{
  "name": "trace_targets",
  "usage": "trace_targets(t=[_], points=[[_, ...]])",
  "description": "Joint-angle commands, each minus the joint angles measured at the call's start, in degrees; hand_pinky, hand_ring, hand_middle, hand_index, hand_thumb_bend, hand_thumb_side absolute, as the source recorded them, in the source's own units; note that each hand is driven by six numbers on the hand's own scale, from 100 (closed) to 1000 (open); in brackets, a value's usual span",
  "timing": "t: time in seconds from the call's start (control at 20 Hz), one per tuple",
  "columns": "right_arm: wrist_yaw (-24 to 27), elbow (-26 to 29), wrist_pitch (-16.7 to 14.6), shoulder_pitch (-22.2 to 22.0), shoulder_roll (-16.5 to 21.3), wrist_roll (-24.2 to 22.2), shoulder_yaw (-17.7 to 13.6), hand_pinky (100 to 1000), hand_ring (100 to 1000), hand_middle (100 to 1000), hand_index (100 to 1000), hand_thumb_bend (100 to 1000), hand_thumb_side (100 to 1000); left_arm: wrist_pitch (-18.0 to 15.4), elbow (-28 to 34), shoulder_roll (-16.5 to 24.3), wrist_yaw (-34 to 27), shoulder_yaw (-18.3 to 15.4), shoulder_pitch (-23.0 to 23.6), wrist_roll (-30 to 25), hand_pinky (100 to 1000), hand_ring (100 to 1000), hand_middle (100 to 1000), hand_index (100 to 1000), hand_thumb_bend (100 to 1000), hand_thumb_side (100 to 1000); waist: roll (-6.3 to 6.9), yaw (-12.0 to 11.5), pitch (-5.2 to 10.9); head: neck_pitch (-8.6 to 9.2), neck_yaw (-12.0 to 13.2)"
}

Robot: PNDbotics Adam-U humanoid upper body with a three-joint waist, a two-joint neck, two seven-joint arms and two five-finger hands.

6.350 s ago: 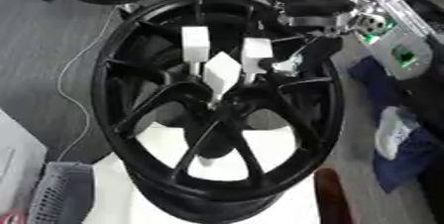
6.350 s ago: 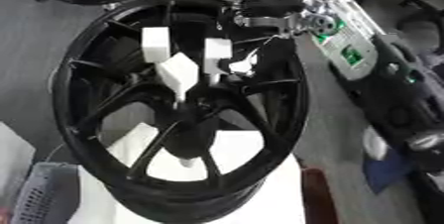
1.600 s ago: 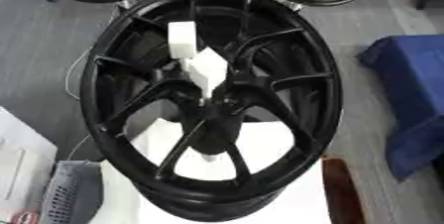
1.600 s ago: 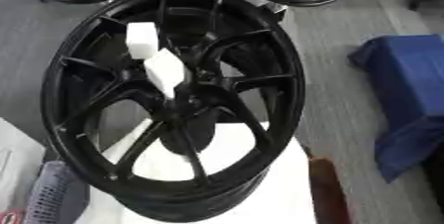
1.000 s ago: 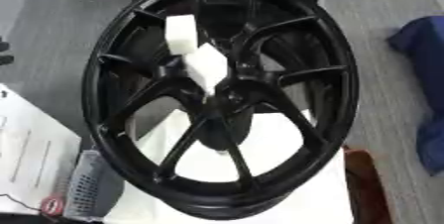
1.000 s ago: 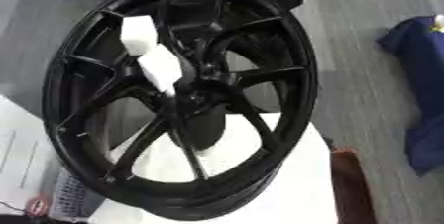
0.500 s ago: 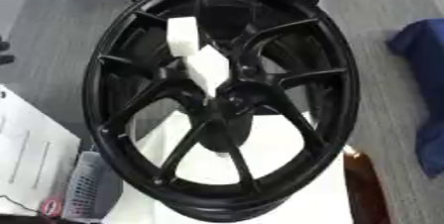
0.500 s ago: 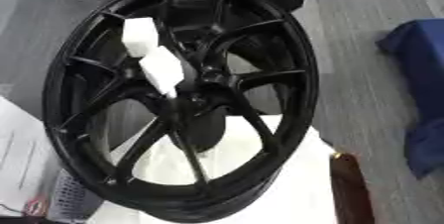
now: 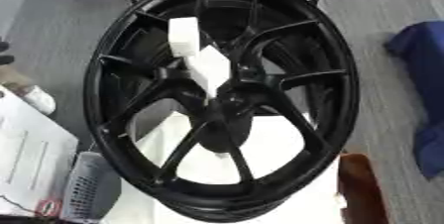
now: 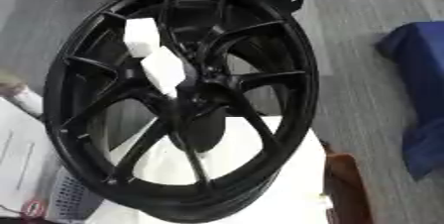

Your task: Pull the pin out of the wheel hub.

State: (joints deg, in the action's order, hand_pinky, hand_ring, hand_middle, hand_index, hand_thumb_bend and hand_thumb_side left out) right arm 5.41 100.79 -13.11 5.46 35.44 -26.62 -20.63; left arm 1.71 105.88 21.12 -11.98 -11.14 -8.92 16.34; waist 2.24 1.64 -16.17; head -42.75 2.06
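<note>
Wheel (image 9: 334, 94) with white blocks (image 9: 208, 68) standing from the hub (image 9: 227, 100): seemingly light, rigid; grasp the upper block. Neither hand in view.

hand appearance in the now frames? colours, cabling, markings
Neither robot hand nor arm shows in either eye view, so nothing about their look can be told. Visible instead: the black wheel with white blocks at its hub.

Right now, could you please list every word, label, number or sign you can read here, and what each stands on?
None can be read.
White sheet at lower left: only faint lines, too blurred to read.
White blocks on the black wheel: blank faces.
Blue cloth: no print shows.
</note>
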Motion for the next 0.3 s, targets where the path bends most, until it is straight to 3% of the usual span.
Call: trace_targets(t=[0.05, 0.3], points=[[3.67, 2.75, 0.72, 1.63, 0.76, 0.73, 1.07, 994, 832, 630, 791, 100, 704, -0.08, 1.29, 0.88, -0.52, 0.22, -1.34, -0.49, 642, 655, 574, 720, 100, 814, 0.03, -0.21, 1.19, 0.18, -0.48], [8.92, 3.29, 2.21, 4.63, -0.24, 0.19, 2.28, 986, 815, 608, 775, 100, 684, -0.09, 1.71, 0.45, -0.96, 0.98, -3.56, -1.12, 644, 656, 575, 720, 100, 804, 0.32, -0.86, 1.24, 0.59, -1.48]])
